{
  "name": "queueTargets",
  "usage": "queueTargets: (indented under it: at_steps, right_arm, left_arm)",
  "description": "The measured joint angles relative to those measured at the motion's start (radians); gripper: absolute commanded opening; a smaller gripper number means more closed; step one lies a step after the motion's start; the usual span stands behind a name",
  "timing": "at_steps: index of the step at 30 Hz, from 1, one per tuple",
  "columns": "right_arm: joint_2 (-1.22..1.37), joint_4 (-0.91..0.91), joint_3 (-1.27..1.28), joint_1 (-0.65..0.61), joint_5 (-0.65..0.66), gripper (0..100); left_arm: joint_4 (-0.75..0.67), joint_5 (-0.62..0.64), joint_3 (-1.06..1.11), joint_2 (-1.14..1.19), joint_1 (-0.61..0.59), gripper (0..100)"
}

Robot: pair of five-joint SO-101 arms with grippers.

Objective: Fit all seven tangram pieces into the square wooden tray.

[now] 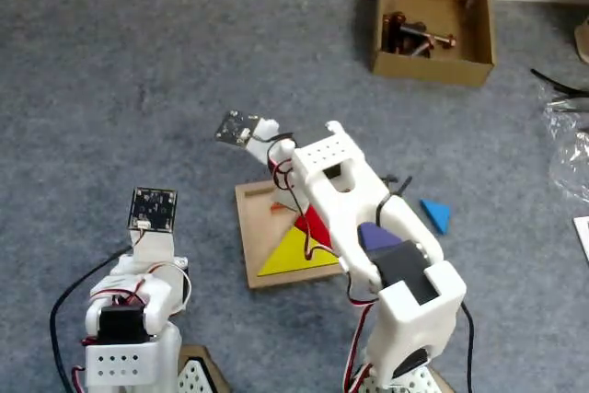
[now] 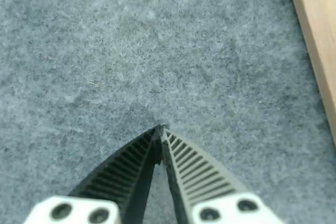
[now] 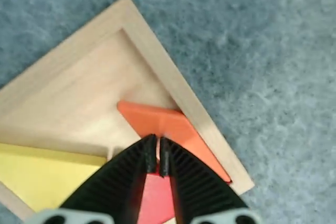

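Closed and empty, the right gripper is hovering over the flat orange piece, likely to nudge it flush inside the square wooden tray.

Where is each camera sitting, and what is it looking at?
High view: overhead, looking down on the left arm, right arm and tray.
Left wrist view: on the left arm, facing grey carpet past its shut left gripper.
Right wrist view: on the right arm, facing the orange piece past its shut right gripper.
All three show the tray.
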Motion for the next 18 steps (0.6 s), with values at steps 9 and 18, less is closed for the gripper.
queueTargets:
  at_steps: [9,18]
  right_arm:
    - [0.000,0.000,0.000,0.026,0.000,0.5]
    - [-0.023,0.000,0.000,0.031,-0.083,0.5]
  left_arm:
    - [0.000,0.000,0.000,0.000,0.000,1]
    - [0.000,0.000,0.000,0.000,0.000,1]
